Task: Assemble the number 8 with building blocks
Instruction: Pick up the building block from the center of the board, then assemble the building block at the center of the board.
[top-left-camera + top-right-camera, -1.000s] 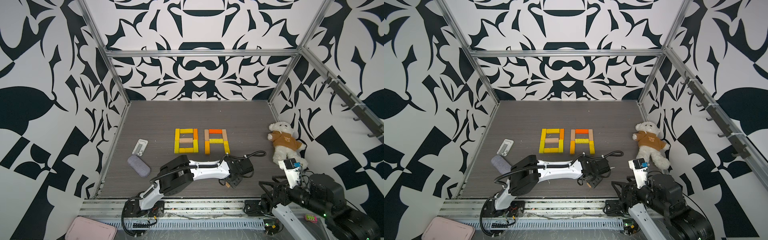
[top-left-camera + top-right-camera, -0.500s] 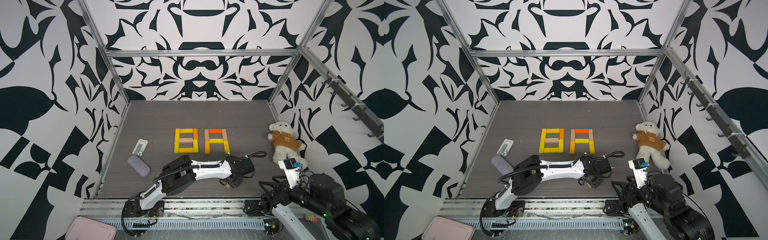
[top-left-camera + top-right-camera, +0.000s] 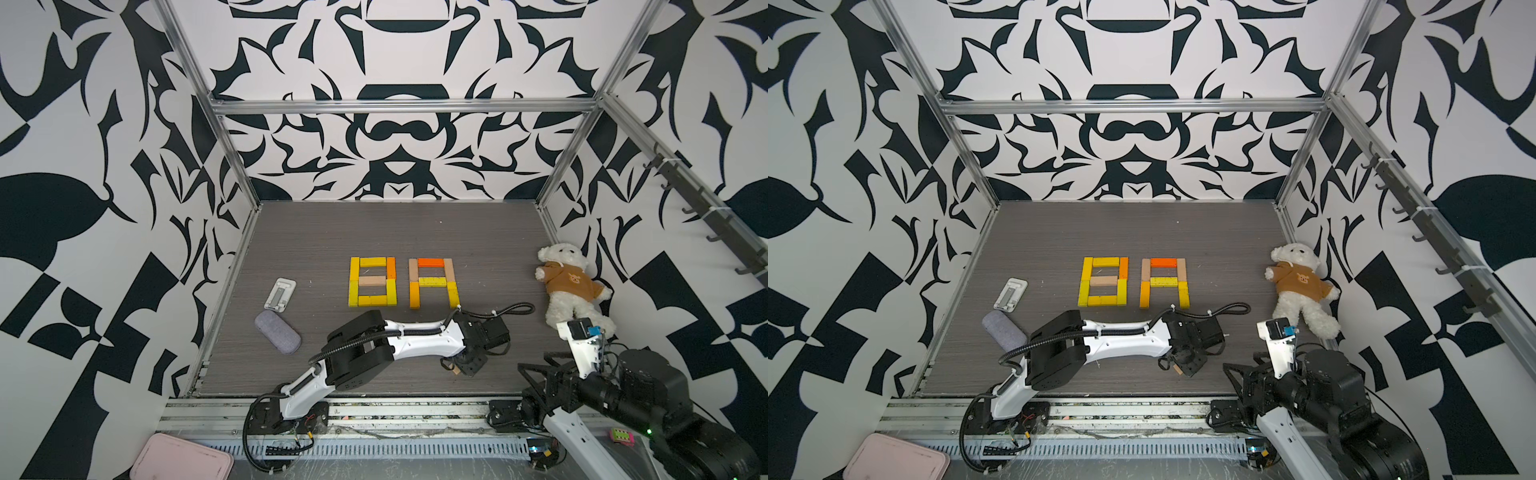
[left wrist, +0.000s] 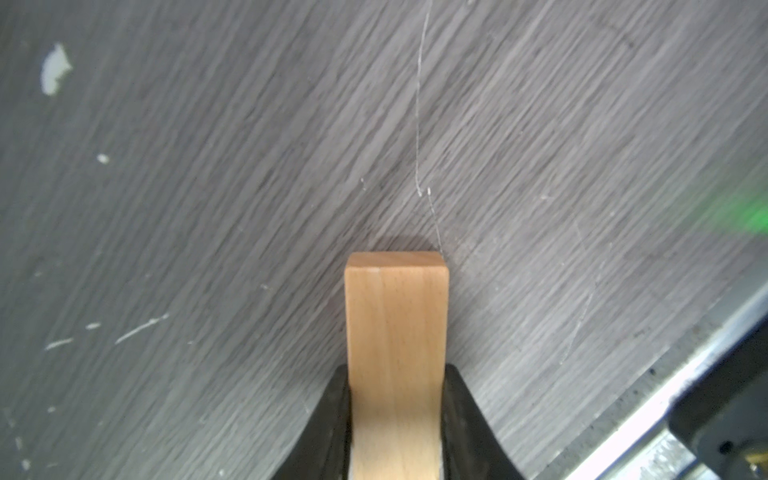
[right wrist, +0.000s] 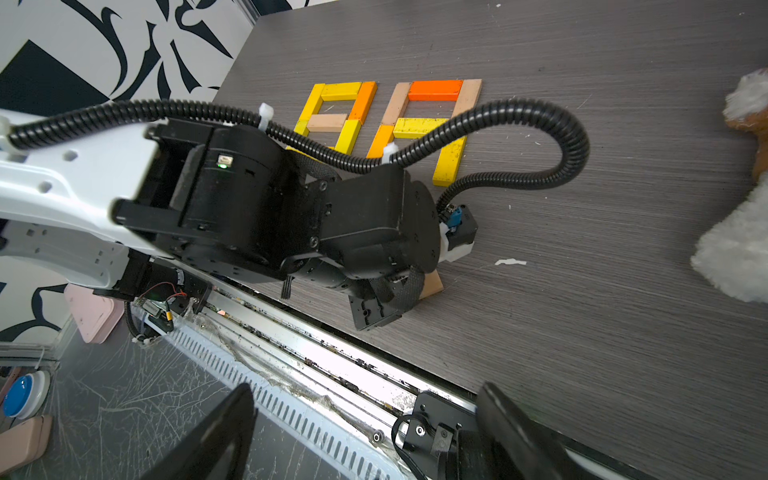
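Yellow, orange and tan building blocks lie flat mid-table as a closed figure 8 (image 3: 372, 281) (image 3: 1103, 281) in both top views. Beside it, more blocks form an open-bottomed A shape (image 3: 433, 282) (image 5: 428, 124). My left gripper (image 4: 397, 374) is shut on a pale tan block (image 4: 397, 316), its black fingers (image 4: 336, 415) pressing both long sides, low over the table near the front edge. In a top view that gripper (image 3: 465, 365) points down with the block's end (image 3: 457, 371) showing. My right gripper (image 5: 365, 436) stands open over the front rail, holding nothing.
A white teddy bear in a brown shirt (image 3: 569, 286) lies at the right wall. A grey case (image 3: 277, 332) and a small white device (image 3: 281, 294) sit at the left. The metal rail (image 3: 374, 415) runs along the front, with a pink tray (image 3: 183, 459) below it.
My left gripper has closed onto the pale tan block near the front edge. The right arm and the laid-out blocks have not moved.
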Available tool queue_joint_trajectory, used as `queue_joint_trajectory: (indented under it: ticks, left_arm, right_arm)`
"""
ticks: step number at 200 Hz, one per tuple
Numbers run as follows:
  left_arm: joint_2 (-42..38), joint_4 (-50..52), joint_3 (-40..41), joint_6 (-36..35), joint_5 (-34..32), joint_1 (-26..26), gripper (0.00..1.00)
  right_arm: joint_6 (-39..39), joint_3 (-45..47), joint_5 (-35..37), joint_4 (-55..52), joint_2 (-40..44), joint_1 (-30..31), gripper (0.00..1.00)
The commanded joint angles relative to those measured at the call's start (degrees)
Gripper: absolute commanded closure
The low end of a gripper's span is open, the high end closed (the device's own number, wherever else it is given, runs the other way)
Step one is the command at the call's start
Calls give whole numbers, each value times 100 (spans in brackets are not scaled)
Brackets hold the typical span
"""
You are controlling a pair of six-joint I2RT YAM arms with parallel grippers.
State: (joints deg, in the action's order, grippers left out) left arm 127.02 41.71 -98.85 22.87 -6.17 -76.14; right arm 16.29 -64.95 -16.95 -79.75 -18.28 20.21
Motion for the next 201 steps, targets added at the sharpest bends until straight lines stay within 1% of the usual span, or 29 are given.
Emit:
queue_joint_trajectory:
  ticks: [1,10,19,52,70,87,112,141,174,201]
  left_arm:
    - [-393,-39,237,-398,73,196,84]
    - [-559,-145,388,-622,176,282,86]
    - [-724,-180,479,-862,262,387,87]
    - [-1256,-270,838,-1835,363,757,85]
    - [-1479,-320,1006,-2289,520,984,85]
    - [-1632,-325,1065,-2760,820,1211,84]
    - [-1633,-135,963,-3466,1107,1509,82]
    - [-1531,6,771,-4146,1132,1742,80]
    - [-1285,207,496,-5038,1005,1856,80]
    - [-1098,272,322,-5724,1135,1901,79]
  right_arm:
    - [-66,116,-69,318,91,-17,15]
    - [-49,176,-119,427,121,-17,15]
    - [-52,267,-150,550,153,-13,15]
    - [-14,743,-221,1159,301,-16,16]
    - [-9,946,-256,1483,356,-16,16]
    - [-17,1107,-256,1797,396,-16,16]
    - [-41,1266,-229,2174,369,-17,16]
    - [-78,1399,-64,2386,211,-17,16]
    - [-70,1471,25,2530,137,-16,17]
    - [-69,1510,18,2549,97,-17,17]
